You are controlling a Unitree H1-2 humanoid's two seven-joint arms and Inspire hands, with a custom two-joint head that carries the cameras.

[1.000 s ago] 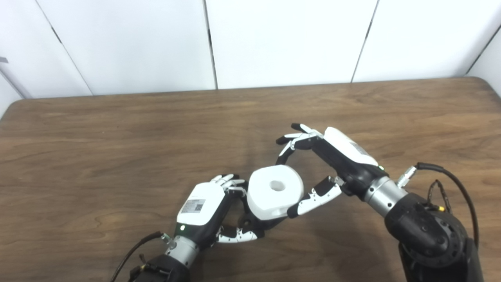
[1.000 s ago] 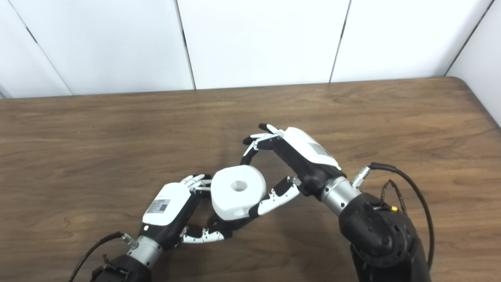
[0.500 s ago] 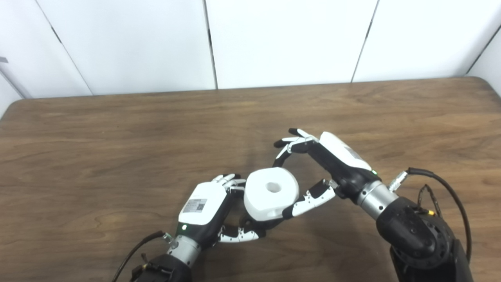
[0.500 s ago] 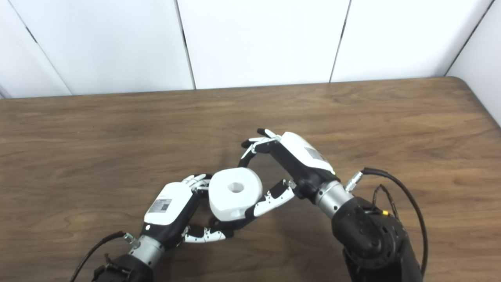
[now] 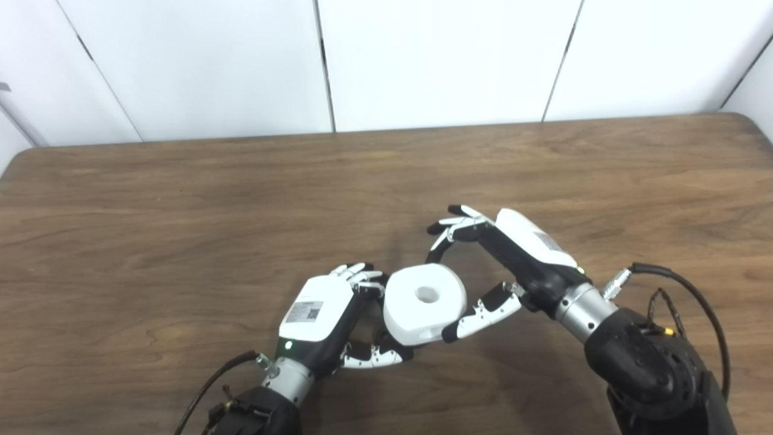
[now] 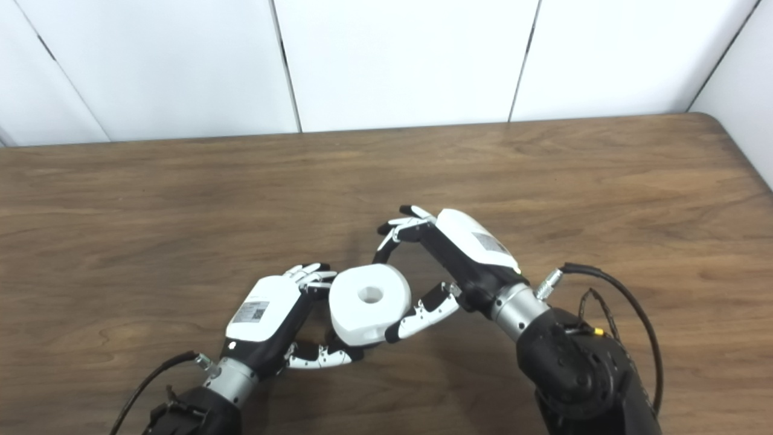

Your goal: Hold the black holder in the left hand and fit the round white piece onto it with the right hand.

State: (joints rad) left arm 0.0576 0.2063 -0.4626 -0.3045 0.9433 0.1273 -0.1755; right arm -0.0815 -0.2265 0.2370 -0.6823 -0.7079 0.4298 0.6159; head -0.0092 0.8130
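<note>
The round white piece [image 5: 425, 303] has a hole in its top and sits between my two hands, low over the table. My right hand [image 5: 490, 266] is shut on it, with its fingers arched over the far side and its thumb [image 5: 480, 313] pressed on the near right side. My left hand [image 5: 331, 317] is curled beneath and to the left of the piece, shut on the black holder [image 5: 379, 345]. Only a dark sliver of the holder shows under the piece; the rest is hidden. In the right eye view the piece [image 6: 369, 302] stands the same way.
The brown wooden table [image 5: 181, 211] spreads wide on all sides of the hands. White wall panels [image 5: 435, 60] stand behind its far edge. A black cable [image 5: 682, 284] loops off my right forearm.
The whole picture has shifted slightly, so the camera moved. My right hand and the white piece have come down a little, closer onto my left hand. Both grips are unchanged.
</note>
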